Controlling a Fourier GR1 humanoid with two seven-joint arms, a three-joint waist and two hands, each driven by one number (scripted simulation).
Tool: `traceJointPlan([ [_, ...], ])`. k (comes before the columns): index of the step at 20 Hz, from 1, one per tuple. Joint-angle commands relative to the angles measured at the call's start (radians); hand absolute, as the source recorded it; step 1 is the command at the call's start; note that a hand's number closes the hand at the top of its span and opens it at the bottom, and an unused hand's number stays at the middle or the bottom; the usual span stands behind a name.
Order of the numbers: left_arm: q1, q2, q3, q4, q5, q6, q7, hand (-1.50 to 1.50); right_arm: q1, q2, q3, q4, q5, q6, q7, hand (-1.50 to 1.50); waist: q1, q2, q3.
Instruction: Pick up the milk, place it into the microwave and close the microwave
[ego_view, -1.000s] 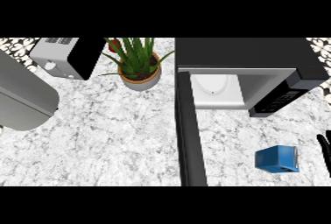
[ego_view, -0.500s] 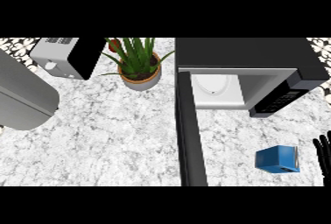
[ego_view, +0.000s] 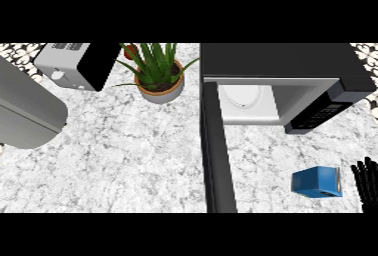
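The milk, a small blue carton, stands on the marble counter in front of the open microwave, below its control panel and to the right of the swung-out door. Just to the carton's right, the right hand shows at the view's edge with straight, spread fingers, apart from the carton and holding nothing; it has come further into view than half a second ago, when only its fingertips showed. The carton has not shifted. Left of the microwave stand a potted plant and, beyond it, a toaster. The left hand is out of sight.
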Motion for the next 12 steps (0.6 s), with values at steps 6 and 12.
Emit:
traceJointPlan([
  [6, 0.07, -0.008, 0.036, -0.115, 0.113, -0.044, 0.018, -1.5, -0.124, -0.051, -0.026, 0.276, 0.048, -0.01, -0.15, -1.5, 0.005, 0.0, 0.0],
  [12, 0.046, 0.008, 0.084, -0.065, 0.144, -0.056, 0.008, -1.5, -0.215, -0.103, -0.062, 0.509, 0.079, -0.035, -0.291, -1.5, 0.006, 0.001, 0.001],
])
